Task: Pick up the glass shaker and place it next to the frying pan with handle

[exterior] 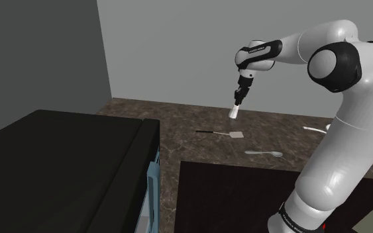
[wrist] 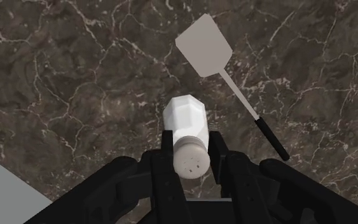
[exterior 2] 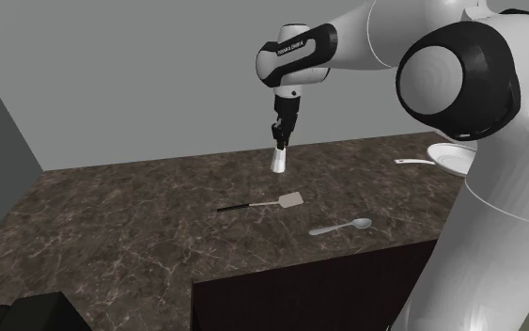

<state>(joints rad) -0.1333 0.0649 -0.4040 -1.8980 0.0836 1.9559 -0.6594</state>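
1. The shaker [wrist: 185, 124] is drawn plain white. It has a faceted body with flat sides and a rounded cap dotted with small holes.
2. The black gripper [wrist: 190, 143] clasps the shaker just below the cap, with one finger pressed against each side. The body hangs down from the fingers towards the surface.
3. In the shoulder view, the shaker [exterior: 233, 112] sits at the gripper's tip over the dark veined stone countertop [exterior: 198, 122], towards its back edge by the grey wall. The pictures do not settle whether its base touches the stone.
4. The white arm reaches out over the countertop with its elbow bent. Its last segment turns down so the gripper [exterior 2: 280, 139] points almost straight at the surface.
5. A spatula [exterior 2: 276, 201] with a pale blade and thin dark handle lies flat on the countertop near the shaker, on the side towards the front edge.
6. A spoon [exterior 2: 342, 227] lies close to the front edge, apart from the spatula.
7. A white round pan [exterior 2: 443, 155] with a short handle rests near the countertop's far right corner in the second exterior view. The arm partly hides it.
8. White lettering runs along the black band on the arm's wrist, but it cannot be read.
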